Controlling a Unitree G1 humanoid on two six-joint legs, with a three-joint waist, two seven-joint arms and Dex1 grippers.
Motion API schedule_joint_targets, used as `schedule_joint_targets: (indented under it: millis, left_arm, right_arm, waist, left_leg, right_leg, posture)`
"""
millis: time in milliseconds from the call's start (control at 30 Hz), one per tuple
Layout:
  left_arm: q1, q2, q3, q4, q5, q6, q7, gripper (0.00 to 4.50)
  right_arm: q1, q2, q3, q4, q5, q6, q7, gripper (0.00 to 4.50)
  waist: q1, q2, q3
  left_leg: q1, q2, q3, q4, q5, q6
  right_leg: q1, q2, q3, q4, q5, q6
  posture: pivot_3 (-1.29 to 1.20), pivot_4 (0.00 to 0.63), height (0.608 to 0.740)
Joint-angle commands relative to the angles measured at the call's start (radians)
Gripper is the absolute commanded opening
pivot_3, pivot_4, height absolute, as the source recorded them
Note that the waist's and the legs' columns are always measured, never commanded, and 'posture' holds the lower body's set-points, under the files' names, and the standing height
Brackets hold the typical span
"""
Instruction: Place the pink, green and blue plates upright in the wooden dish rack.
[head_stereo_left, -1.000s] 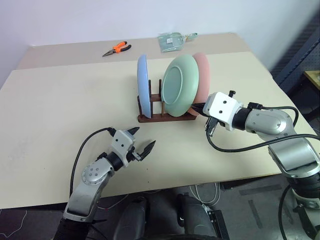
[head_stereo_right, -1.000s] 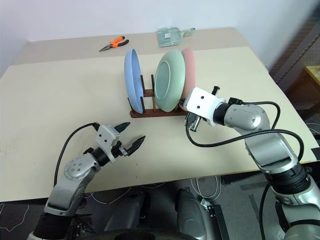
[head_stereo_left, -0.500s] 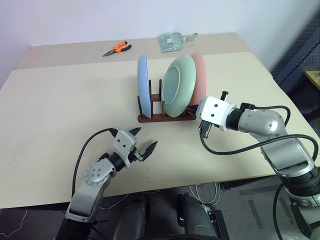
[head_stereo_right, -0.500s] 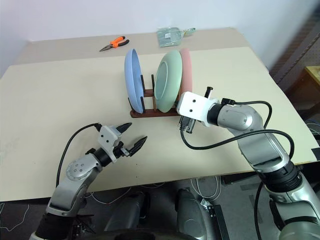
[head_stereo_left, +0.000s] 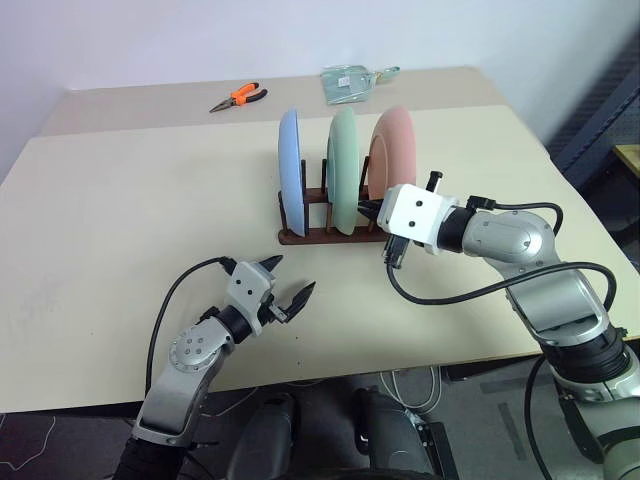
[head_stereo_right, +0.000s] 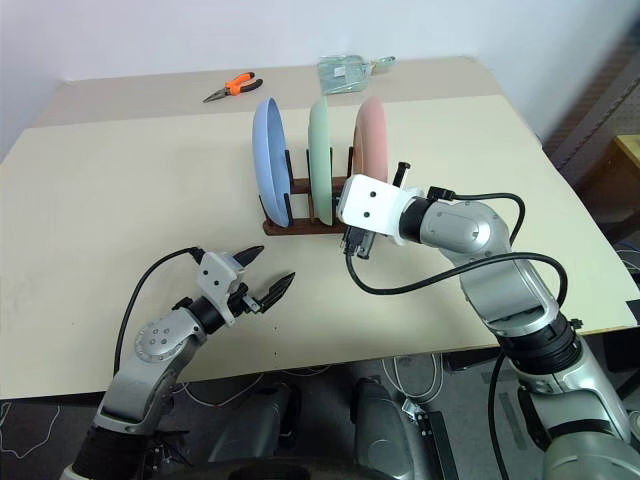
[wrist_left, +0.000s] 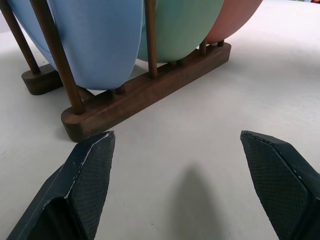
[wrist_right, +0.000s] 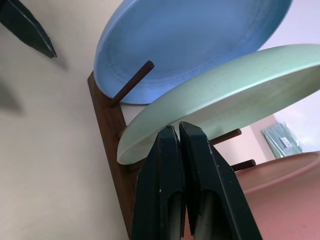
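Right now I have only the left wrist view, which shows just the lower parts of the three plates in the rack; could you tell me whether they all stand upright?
Observer: Yes. The blue plate, green plate and pink plate each stand on edge in a separate slot of the wooden dish rack.
Operator: Thank you. Where is the right gripper, please?
Observer: The right gripper is shut and empty, with its tips at the green plate's lower edge, on the side facing the pink plate. I cannot tell whether they touch it.

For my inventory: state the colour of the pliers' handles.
Orange, on the pliers at the table's far edge; the left eye view shows them best.
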Motion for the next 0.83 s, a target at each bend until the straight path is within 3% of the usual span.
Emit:
schedule_joint_targets:
  millis: [33, 167, 300, 567, 833]
  left_arm:
    - [0.010, 0.024, 0.033, -0.012, 0.010, -0.029, 0.002, 4.12]
    - [0.029, 0.073, 0.103, 0.016, 0.003, -0.039, -0.001, 4.12]
    - [0.052, 0.128, 0.212, 0.079, 0.001, -0.067, 0.009, 4.12]
    - [0.095, 0.167, 0.290, 0.106, 0.007, -0.088, 0.016, 4.12]
    - [0.141, 0.140, 0.301, 0.083, 0.013, -0.103, 0.045, 4.12]
  right_arm:
    - [0.099, -0.051, -0.179, -0.086, 0.159, 0.053, 0.087, 0.09]
    - [0.273, -0.055, -0.357, -0.102, 0.329, 0.115, 0.142, 0.09]
    - [0.366, -0.052, -0.398, 0.112, 0.224, -0.034, 0.063, 0.09]
    - [0.325, 0.030, -0.375, 0.304, 0.226, -0.181, 0.020, 0.09]
    - [0.268, 0.112, -0.322, 0.459, 0.188, -0.277, -0.023, 0.09]
  waist:
    - [0.005, 0.000, 0.000]
    - [0.001, 0.000, 0.000]
    - [-0.006, 0.000, 0.000]
    - [-0.006, 0.000, 0.000]
    - [-0.001, 0.000, 0.000]
  left_leg:
    - [0.000, 0.000, 0.000, 0.000, 0.000, 0.000]
    - [-0.001, 0.000, -0.001, 0.001, -0.001, 0.001]
    - [0.005, 0.001, 0.001, 0.002, -0.001, 0.001]
    - [0.009, 0.001, 0.001, 0.001, -0.001, 0.001]
    - [0.009, 0.000, 0.001, 0.001, -0.001, 0.001]
  right_leg:
    - [0.000, 0.000, 0.000, 0.000, 0.000, 0.000]
    - [0.001, 0.000, -0.001, -0.001, 0.000, 0.000]
    - [0.005, 0.000, 0.000, 0.000, -0.002, -0.003]
    - [0.009, 0.000, 0.001, 0.000, -0.002, -0.002]
    - [0.009, 0.000, 0.001, 0.000, -0.002, -0.002]
  posture:
    - [0.00, 0.150, 0.739]
    - [0.00, 0.150, 0.739]
    - [0.00, 0.150, 0.739]
    - [0.00, 0.150, 0.739]
    - [0.00, 0.150, 0.739]
